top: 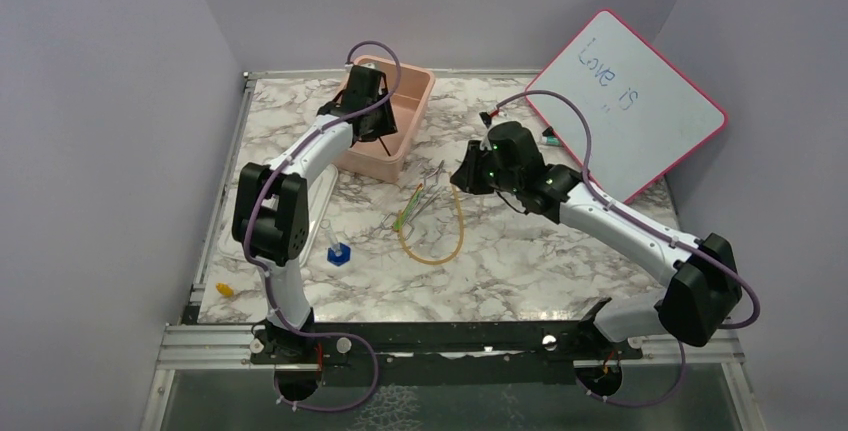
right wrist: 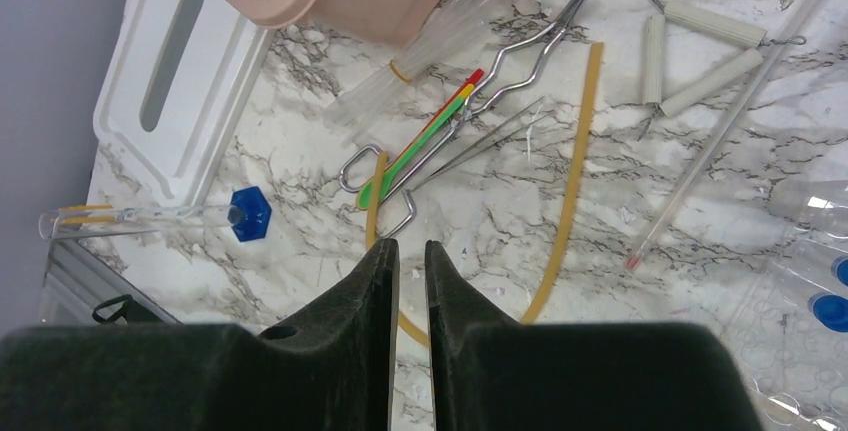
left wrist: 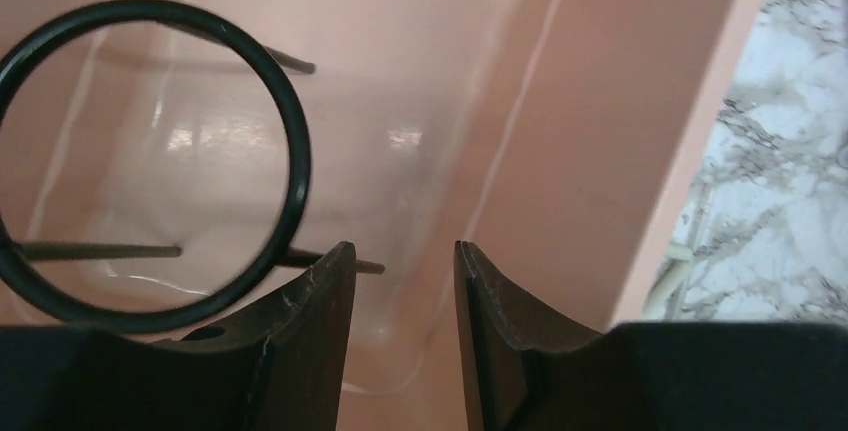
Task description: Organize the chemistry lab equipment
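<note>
Chemistry lab equipment (top: 415,206) split between tub and tabletop. Left gripper (left wrist: 405,248) down inside the pink tub (left wrist: 620,101), jaws apart, nothing between them. Black wire ring (left wrist: 150,166) just left of its left finger, within the tub's walls, with thin dark legs. Right gripper (right wrist: 411,244) above mid-table, jaws nearly together with a narrow gap, gripping nothing. Directly below: amber rubber tube (right wrist: 570,181) bent in a U, with green-handled tool (right wrist: 410,161), thin tweezers (right wrist: 480,141) and metal tongs (right wrist: 520,51) crossed inside the bend. Further out: banded bundle of clear tubes (right wrist: 420,61) against the tub's outer wall, clay triangle (right wrist: 700,51), thermometer (right wrist: 720,131), white lid (right wrist: 170,81) flat beside the tub, test tube (right wrist: 140,219) upright in a blue base (right wrist: 250,213).
</note>
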You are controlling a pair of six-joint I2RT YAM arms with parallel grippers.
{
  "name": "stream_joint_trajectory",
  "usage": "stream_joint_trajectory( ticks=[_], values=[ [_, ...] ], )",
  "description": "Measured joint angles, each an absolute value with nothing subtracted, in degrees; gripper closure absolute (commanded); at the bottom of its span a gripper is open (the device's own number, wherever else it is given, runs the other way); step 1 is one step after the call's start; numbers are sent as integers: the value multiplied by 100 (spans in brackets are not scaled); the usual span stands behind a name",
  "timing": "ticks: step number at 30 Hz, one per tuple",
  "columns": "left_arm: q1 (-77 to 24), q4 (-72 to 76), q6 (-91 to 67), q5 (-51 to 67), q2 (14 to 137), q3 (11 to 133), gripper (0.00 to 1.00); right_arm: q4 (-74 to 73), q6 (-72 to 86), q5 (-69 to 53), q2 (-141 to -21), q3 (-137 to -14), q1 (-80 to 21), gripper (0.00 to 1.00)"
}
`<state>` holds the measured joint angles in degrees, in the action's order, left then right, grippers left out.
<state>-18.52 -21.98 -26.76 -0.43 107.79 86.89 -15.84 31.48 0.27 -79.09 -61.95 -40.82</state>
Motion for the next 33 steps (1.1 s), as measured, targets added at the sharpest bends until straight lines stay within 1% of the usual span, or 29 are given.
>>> stream_joint_trajectory(
  ticks=[3,6,12,16,19,22,25,29,33],
  values=[
    [-1848,-2281,-2681,-379,10779,8689,56,-1594,3146,3,-7846,-6158,-4082,80],
    [-1837,-2307,-2657,-381,10779,8689,56,-1599,3146,-14,-7819,-6152,-4082,80],
    [-1839,-2364,-2609,307,10691,8689,55,-1597,3148,-60,-7765,-6152,-4082,79],
    [-1855,-2482,-2534,454,10449,8779,49,-1594,3148,-82,-7745,-6152,-4082,79],
    [-1855,-2526,-2418,432,10252,9063,42,-1594,3151,-91,-7745,-6152,-4082,79],
    [-1855,-2515,-2270,250,10088,9299,36,-1592,3155,-95,-7745,-6152,-4082,79],
    [-1855,-2502,-2038,-189,10029,9509,33,-1588,3175,-97,-7745,-6152,-4082,79],
    [-1841,-2606,-1695,-711,10097,9601,33,-1588,3208,-95,-7745,-6149,-4082,79],
    [-1802,-2714,-1428,-982,10418,9738,33,-1588,3214,-95,-7745,-6147,-4082,79]
  ],
)
